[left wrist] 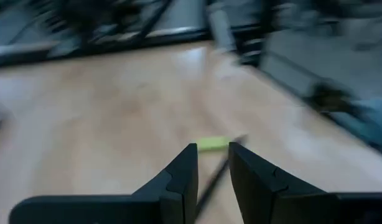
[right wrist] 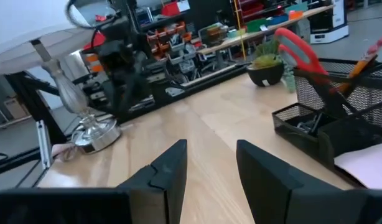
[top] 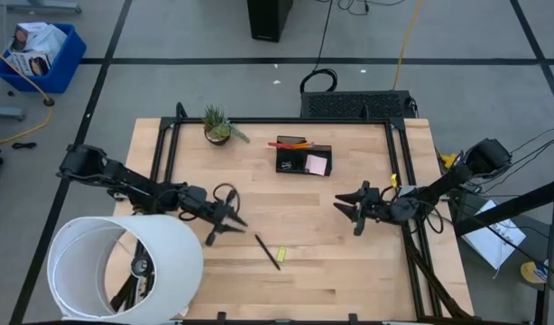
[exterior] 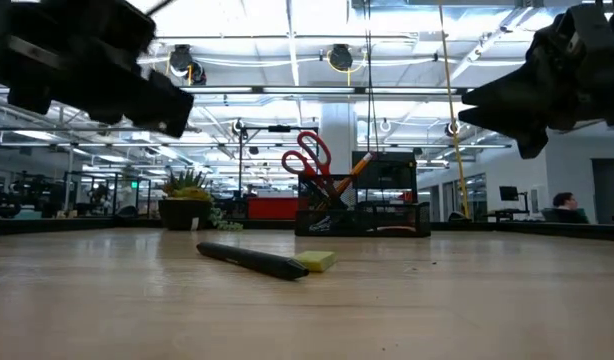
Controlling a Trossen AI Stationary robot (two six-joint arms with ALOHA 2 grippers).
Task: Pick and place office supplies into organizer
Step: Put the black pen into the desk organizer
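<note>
Currently left gripper [top: 230, 219] hangs above the table [top: 349, 271], fingers parted a little, nothing between them. Pen [top: 267, 251] lies just ahead of its tips, yellow piece [top: 282, 254] touching the pen's far side. Right gripper [top: 349, 206] hovers released, empty. Organizer [top: 303, 159] sits beyond it, holding scissors [exterior: 307, 155], pencils [top: 295, 143], pink pad [top: 317, 164].

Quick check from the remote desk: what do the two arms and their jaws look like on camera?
Both arms are black, slim and multi-jointed. The left gripper and right gripper each end in two dark, flat, wedge-shaped jaws. A black cable loops above the left wrist; dark cables trail behind the right arm's base.
</note>
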